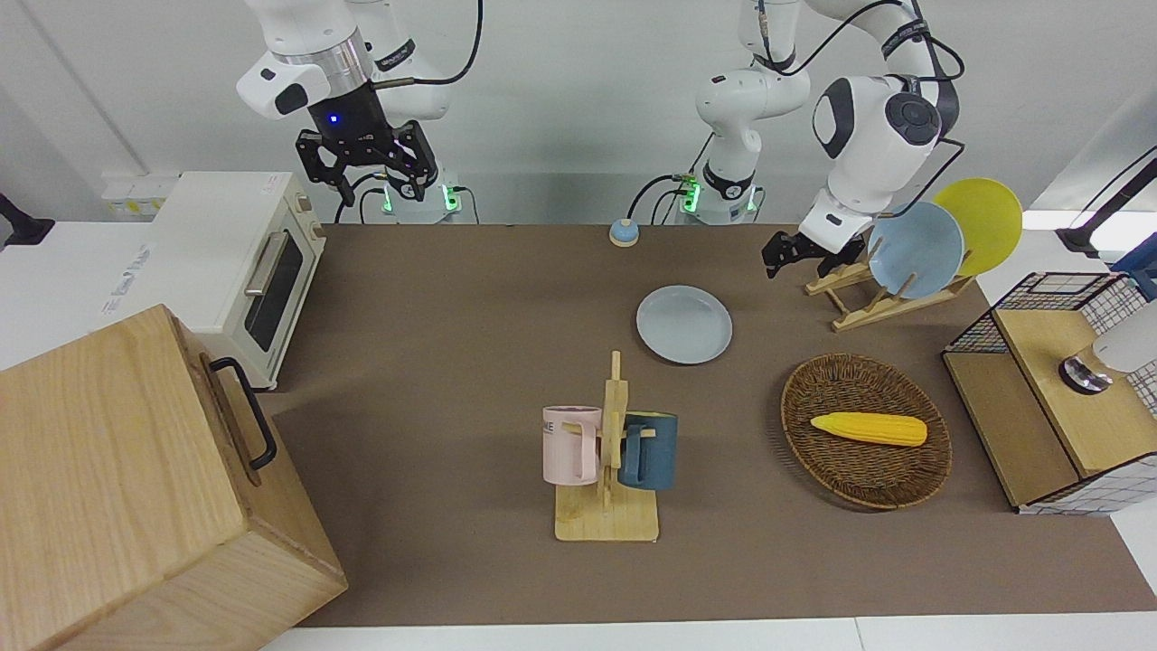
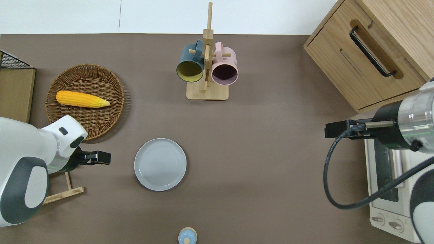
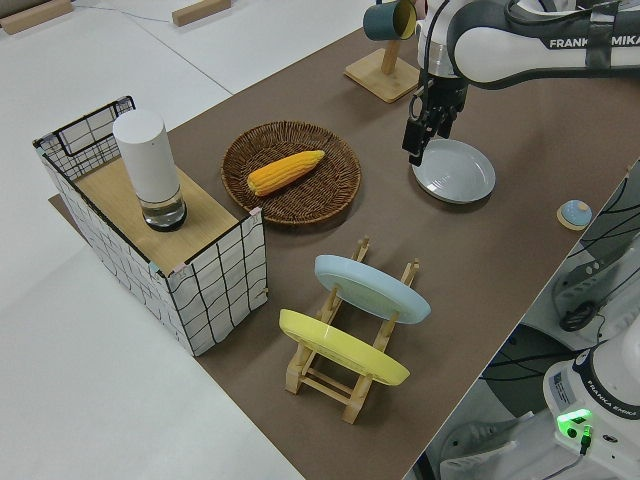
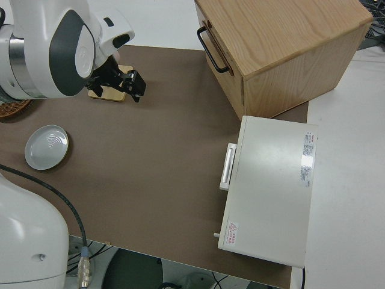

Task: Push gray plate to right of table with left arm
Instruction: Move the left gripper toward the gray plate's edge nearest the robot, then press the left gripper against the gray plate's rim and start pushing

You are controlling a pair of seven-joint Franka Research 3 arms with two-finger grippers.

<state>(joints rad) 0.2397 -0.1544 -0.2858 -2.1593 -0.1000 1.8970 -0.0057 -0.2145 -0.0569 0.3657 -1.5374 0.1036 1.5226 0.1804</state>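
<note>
Left jaws (image 2: pixel 101 157) beside gray plate (image 2: pixel 160 164)

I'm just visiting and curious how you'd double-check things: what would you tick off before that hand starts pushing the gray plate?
1. gray plate flat on the table: ok.
2. left hand beside the plate, toward the left arm's end: ok.
3. Hand touching the rim: not ok, gap remains.
4. Hand low enough to catch the rim: not ok, still well above it.
5. Push path toward the toaster oven free: ok.
6. Right arm parked: ok.
</note>
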